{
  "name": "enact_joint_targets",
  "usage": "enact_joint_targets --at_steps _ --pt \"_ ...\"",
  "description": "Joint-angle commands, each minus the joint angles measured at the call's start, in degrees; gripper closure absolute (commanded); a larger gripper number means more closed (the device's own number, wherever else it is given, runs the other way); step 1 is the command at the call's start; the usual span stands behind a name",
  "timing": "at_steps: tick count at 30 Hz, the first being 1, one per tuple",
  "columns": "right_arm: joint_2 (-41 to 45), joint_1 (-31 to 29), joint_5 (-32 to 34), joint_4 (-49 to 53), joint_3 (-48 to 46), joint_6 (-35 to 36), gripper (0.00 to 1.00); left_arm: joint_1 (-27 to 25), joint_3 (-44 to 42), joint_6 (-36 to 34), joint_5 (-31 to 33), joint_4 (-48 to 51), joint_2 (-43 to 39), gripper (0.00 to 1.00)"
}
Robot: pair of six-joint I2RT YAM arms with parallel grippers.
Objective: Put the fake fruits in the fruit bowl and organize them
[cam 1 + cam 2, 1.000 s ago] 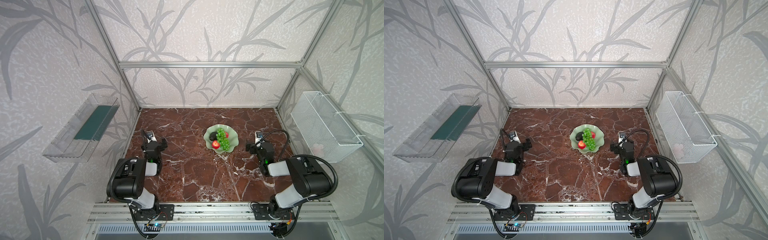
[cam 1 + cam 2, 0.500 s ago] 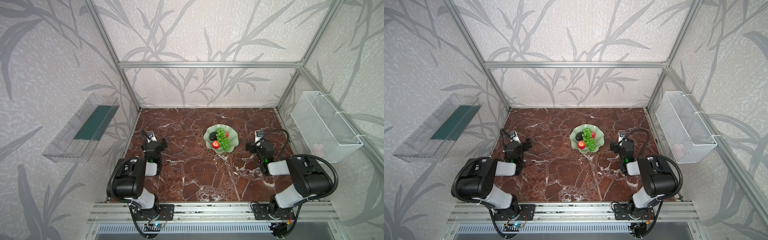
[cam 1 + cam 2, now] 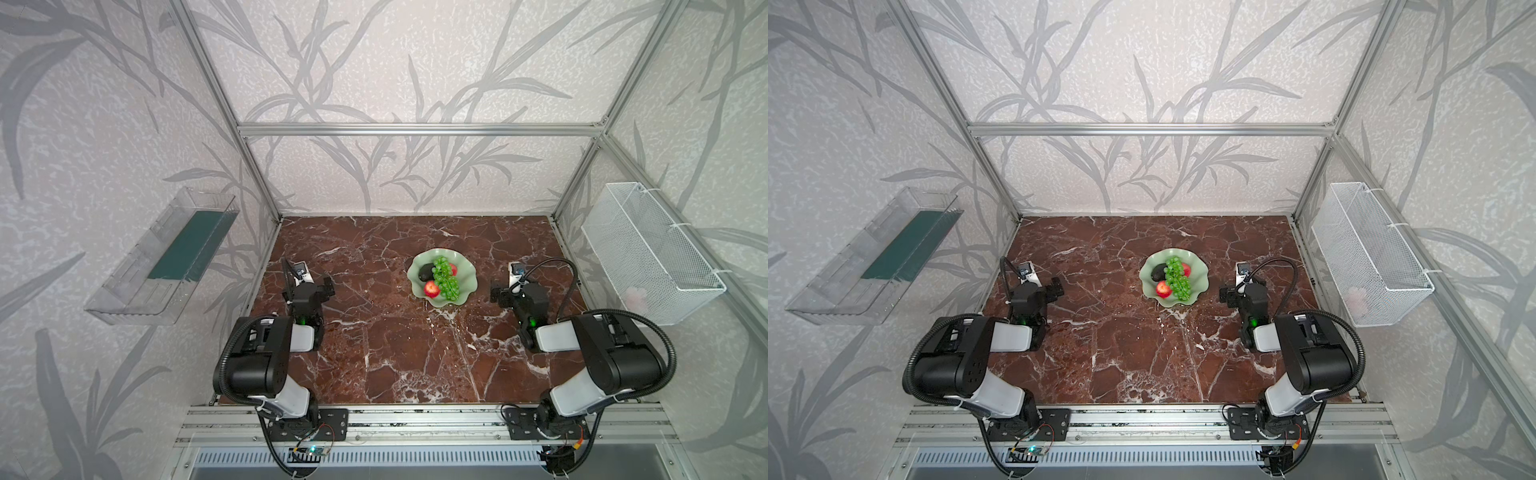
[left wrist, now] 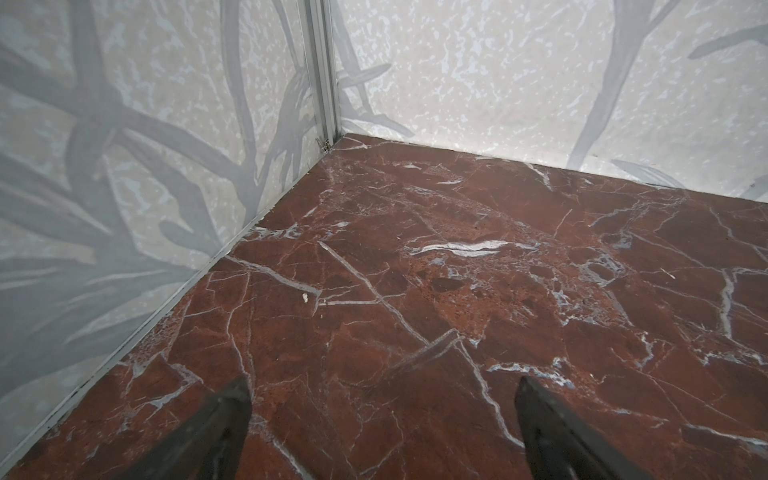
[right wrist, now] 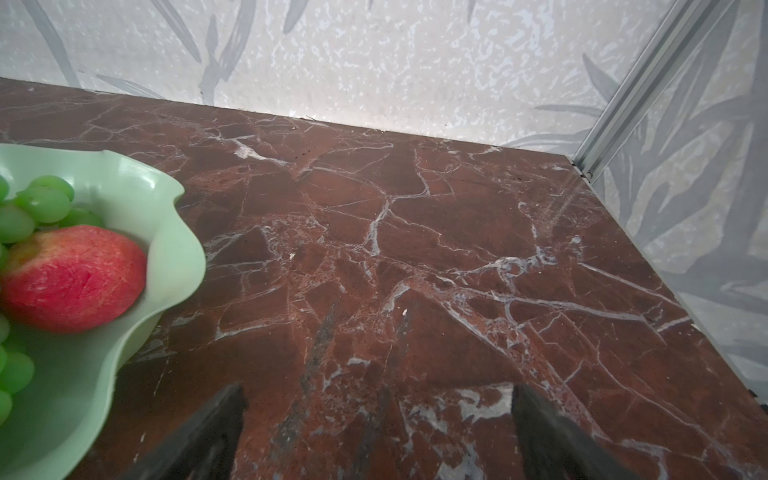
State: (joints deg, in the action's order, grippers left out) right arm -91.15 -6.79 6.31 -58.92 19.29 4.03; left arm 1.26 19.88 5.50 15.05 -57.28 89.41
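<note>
The pale green fruit bowl [image 3: 467, 274] [image 3: 1200, 274] stands on the marble right of centre in both top views. In it lie the green grapes [image 3: 446, 279], a dark avocado [image 3: 424, 272] and two red fruits [image 3: 431, 288] [image 3: 453, 269]. The right wrist view shows the bowl's wavy rim [image 5: 174, 232], one red fruit [image 5: 75, 276] and grapes [image 5: 41, 203]. My right gripper [image 3: 515, 291] [image 5: 376, 397] rests low just right of the bowl, open, nothing between its fingers. My left gripper [image 3: 308, 286] [image 4: 382, 390] sits near the left wall, open over bare marble.
A clear plastic tray [image 3: 166, 257] hangs on the left wall. A white wire basket [image 3: 648, 253] hangs on the right wall with something pale pink [image 3: 636, 296] inside. Aluminium posts stand at the back corners. Both arms are folded back near the front rail.
</note>
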Motion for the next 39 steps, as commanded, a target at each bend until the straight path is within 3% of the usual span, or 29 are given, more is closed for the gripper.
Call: enact_joint_targets --at_steps 1,5,9,12,13,15,19,23,27,33,39 --pt "0.2 0.2 6.6 -1.6 -0.2 -2.7 0.01 0.1 -0.2 -1.3 -0.2 -0.8 0.4 0.01" --pt "0.4 0.0 -0.2 0.1 0.7 0.0 0.01 0.1 -0.1 -1.3 -0.1 -0.9 0.4 0.01" --pt "0.1 0.4 5.9 -4.2 -1.6 -2.7 0.01 0.1 -0.1 -1.3 -0.1 -0.8 0.4 0.01" --pt "0.0 0.3 -3.1 -4.5 -1.5 0.7 0.01 0.1 -0.2 -1.3 -0.1 -0.8 0.4 0.01" --pt "0.0 0.3 -2.8 -4.6 -1.5 1.0 0.01 0.1 -0.2 -1.3 -0.1 -0.9 0.4 0.01" --pt "0.1 0.4 6.4 -3.6 -1.2 -2.7 0.01 0.1 -0.2 -1.3 -0.1 -0.8 0.5 0.01" --pt "0.2 0.4 -4.8 -4.6 -1.8 1.4 0.01 0.1 -0.1 -1.4 -0.2 -0.9 0.4 0.01" --pt "0.4 0.3 6.0 -1.8 -0.4 -2.7 0.01 0.1 -0.2 -1.4 -0.1 -0.9 0.4 0.01" --pt "0.2 0.1 -1.5 2.2 2.0 0.5 0.01 0.1 -0.1 -1.3 -0.1 -0.8 0.4 0.01" --pt "0.3 0.1 -1.8 2.3 1.9 0.6 0.01 0.1 -0.1 -1.3 -0.1 -0.9 0.4 0.01" --pt "-0.1 0.7 6.9 -9.8 -4.5 -3.5 0.01 0.1 -0.2 -1.3 -0.1 -0.8 0.4 0.01"
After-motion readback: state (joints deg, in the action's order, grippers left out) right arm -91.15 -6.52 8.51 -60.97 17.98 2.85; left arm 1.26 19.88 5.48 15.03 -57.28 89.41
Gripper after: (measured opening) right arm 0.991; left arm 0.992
